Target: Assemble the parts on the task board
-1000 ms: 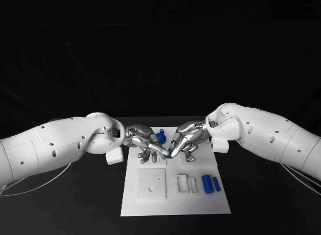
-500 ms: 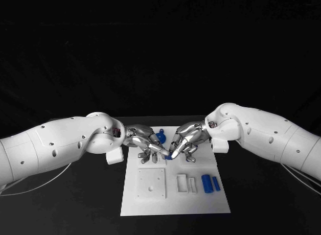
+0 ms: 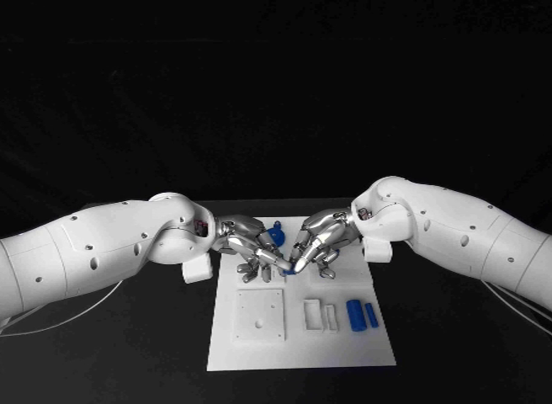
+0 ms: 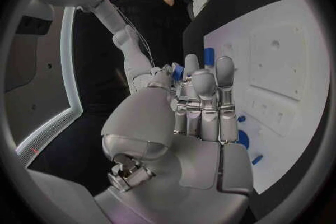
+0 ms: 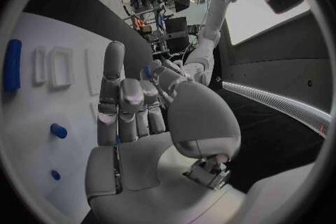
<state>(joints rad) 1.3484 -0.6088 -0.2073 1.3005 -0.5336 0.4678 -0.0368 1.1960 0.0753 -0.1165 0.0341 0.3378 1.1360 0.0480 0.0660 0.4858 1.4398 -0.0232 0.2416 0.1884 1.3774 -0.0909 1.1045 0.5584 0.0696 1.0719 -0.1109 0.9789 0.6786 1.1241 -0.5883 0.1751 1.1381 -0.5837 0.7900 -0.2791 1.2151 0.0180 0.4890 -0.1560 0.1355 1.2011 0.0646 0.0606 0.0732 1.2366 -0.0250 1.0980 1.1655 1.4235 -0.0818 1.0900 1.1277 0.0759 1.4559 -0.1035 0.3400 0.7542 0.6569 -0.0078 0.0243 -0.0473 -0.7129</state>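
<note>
So a small blue part [image 3: 286, 268] is being held up between the two hands over the far half of the white board [image 3: 303, 353], with fingertips of the left hand [image 3: 251, 249] and the right hand [image 3: 319, 247] meeting on it. Which hand really carries the weight can't be told, since the piece is mostly hidden by fingers; in the left wrist view a bit of blue [image 4: 178, 71] is seen pinched at the fingertips, the remaining fingers lying close together. A round blue piece [image 3: 275, 231] is left on the board just behind the hands, and two blue cylinders [image 3: 363, 316] are lying nearer the robot, beside a white rectangular frame [image 3: 315, 315] and a square plate [image 3: 260, 316]. Looks like a handover or a mid-air regrip is being done. Next, a clean grip by one hand is probably needed before the part gets lowered into its slot.
</note>
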